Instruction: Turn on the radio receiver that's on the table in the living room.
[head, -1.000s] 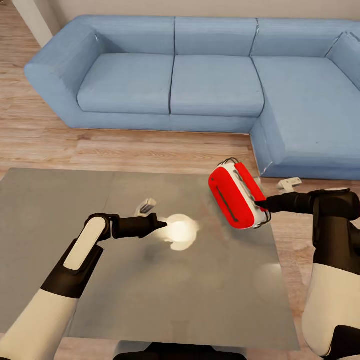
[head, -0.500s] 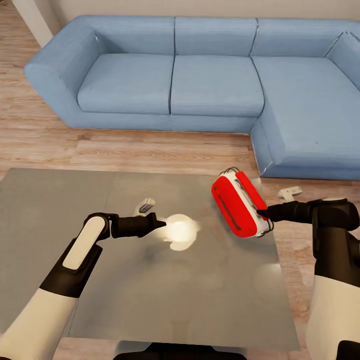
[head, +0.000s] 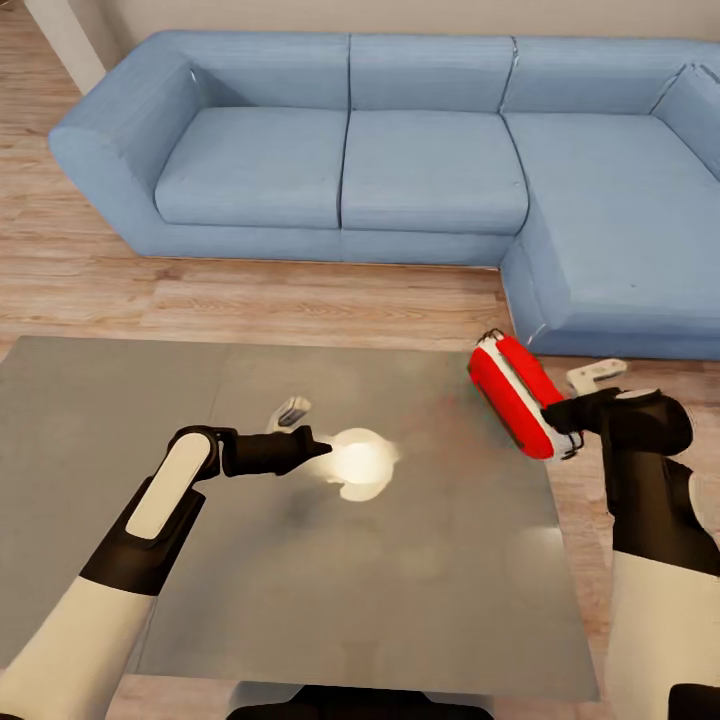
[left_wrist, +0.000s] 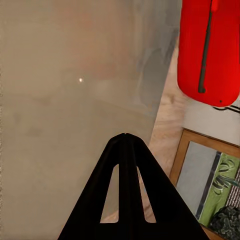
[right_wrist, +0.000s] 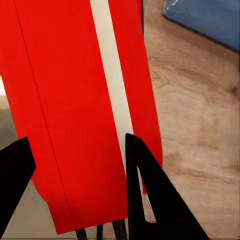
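A: Is anything blocking the table (head: 150, 420)?
B: The left gripper (head: 322, 447), hovering mid-top with fingers together; the grey surface around it is lying open.
A: The right edge?
B: The radio receiver (head: 512, 395), clamped in the right gripper (head: 556, 414), is occupying it, with the sofa (head: 430, 170) standing just behind.

Even, bright, soft light fills the room, with no hard shadows on the sofa (head: 430, 160) or wood floor (head: 250, 300). The glossy table (head: 200, 560) carries one white glare patch near its middle, plus faint smudgy reflections. Rendering is slightly soft; in the right wrist view the red radio (right_wrist: 80, 110) looks flat and saturated.
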